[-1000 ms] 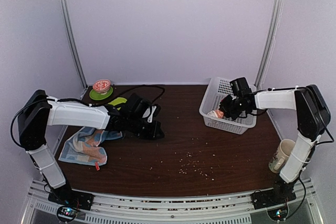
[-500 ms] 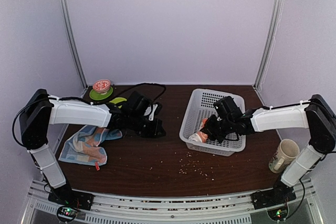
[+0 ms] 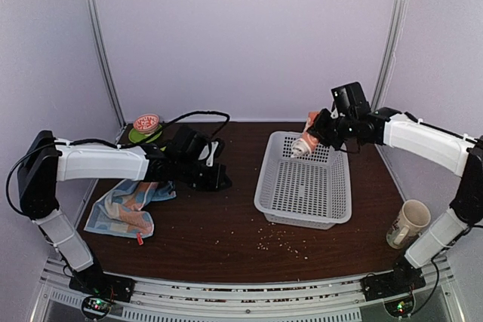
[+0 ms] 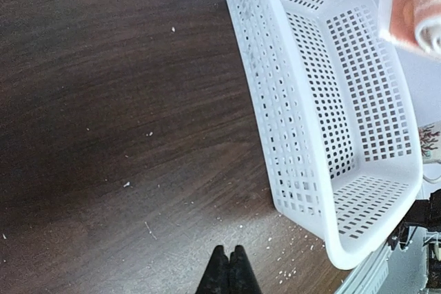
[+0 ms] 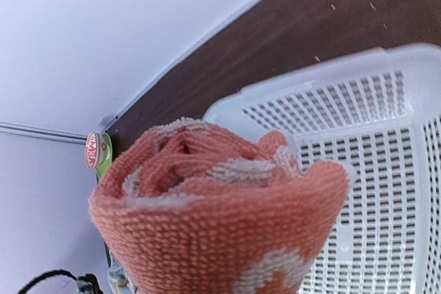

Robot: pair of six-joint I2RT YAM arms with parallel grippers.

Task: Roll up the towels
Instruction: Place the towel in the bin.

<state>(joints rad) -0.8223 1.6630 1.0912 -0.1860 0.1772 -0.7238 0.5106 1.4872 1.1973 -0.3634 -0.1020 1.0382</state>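
A small orange towel (image 3: 306,143) with white print is rolled into a tight bundle. My right gripper (image 3: 318,136) is shut on it and holds it in the air over the far rim of the white basket (image 3: 266,186). In the right wrist view the roll (image 5: 220,218) fills the foreground and hides the fingers. The light-blue towel (image 3: 124,209) lies crumpled at the table's left edge. Low over the bare table to its right, my left gripper (image 3: 219,179) is shut and holds nothing (image 4: 229,259). The left wrist view also shows the basket (image 4: 289,135) and the orange roll (image 4: 420,5).
A printed mug (image 3: 407,222) stands at the right edge. At the back left, a green plate with a red bowl (image 3: 146,127) sits by the wall post. Crumbs (image 3: 275,239) are scattered in front of the basket.
My right arm has lifted the orange roll up out of the basket toward the back. The basket slid left toward the centre. The left gripper drew back slightly to the left.
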